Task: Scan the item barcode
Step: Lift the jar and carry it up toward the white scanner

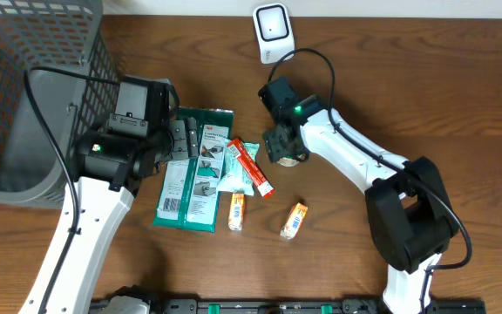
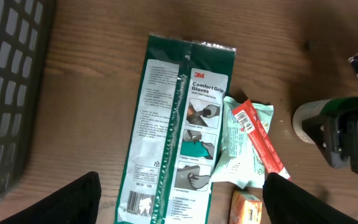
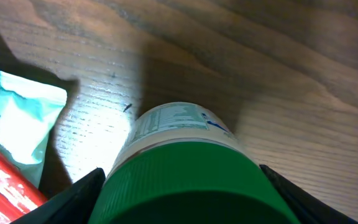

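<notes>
The right gripper [image 3: 180, 198] straddles the green-capped bottle [image 3: 173, 124]; the left gripper [image 2: 182, 180] hangs spread with nothing in it.

The right gripper's fingers [image 3: 82, 199] stand on either side of the bottle's green cap and close against it, but it cannot be told whether they pinch it. The bottle stands upright on the worktop [image 3: 303, 93] directly beneath this gripper. Just off one finger lie a pale teal pouch [image 3: 11, 118] and a red stick pack [image 3: 5, 193]. Well beyond the gripper, at the far edge, sits the white scanner [image 1: 273, 33]. The left gripper's fingers [image 2: 73, 199] are wide apart above the green glove pack [image 2: 179, 124], which lies flat with its printed barcode at the end nearest that gripper. A grey basket [image 1: 24, 78] stands to its outer side.
</notes>
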